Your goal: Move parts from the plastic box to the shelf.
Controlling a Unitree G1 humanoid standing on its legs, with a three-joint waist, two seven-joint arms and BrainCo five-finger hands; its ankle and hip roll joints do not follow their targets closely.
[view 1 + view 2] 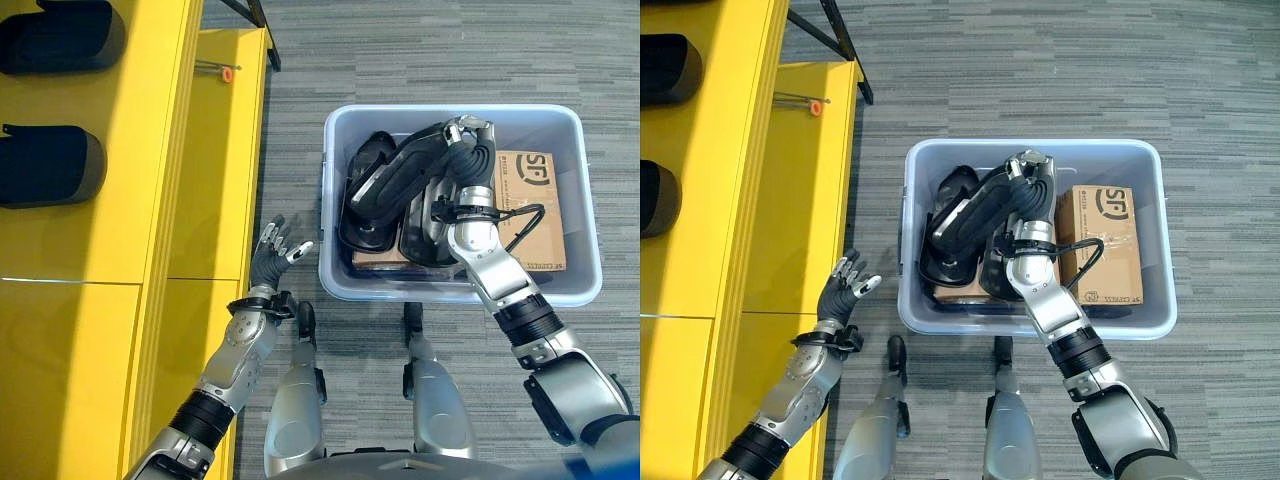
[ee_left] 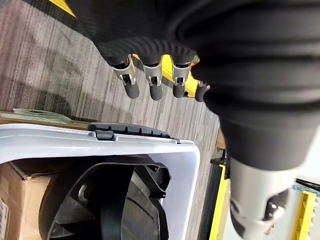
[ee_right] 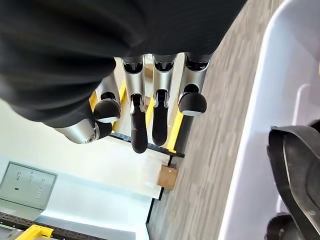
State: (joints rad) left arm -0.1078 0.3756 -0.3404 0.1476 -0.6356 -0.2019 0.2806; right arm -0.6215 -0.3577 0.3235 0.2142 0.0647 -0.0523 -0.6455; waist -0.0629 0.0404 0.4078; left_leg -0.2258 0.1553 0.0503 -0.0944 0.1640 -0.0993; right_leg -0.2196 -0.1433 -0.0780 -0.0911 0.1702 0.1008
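A black part [image 1: 400, 175] rises tilted from the plastic box [image 1: 455, 118], the right robot hand [image 1: 470, 150] seemingly curled round its far end. The left robot hand [image 1: 272, 252] hangs relaxed beside the yellow shelf [image 1: 150, 150]. Next comes letting the black part go in the box, I judge.

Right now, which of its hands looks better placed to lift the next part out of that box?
Probably the right. The right hand is over the plastic box, resting on a black part that sits tilted on the others. The left hand hangs open outside the box, beside the yellow shelf.
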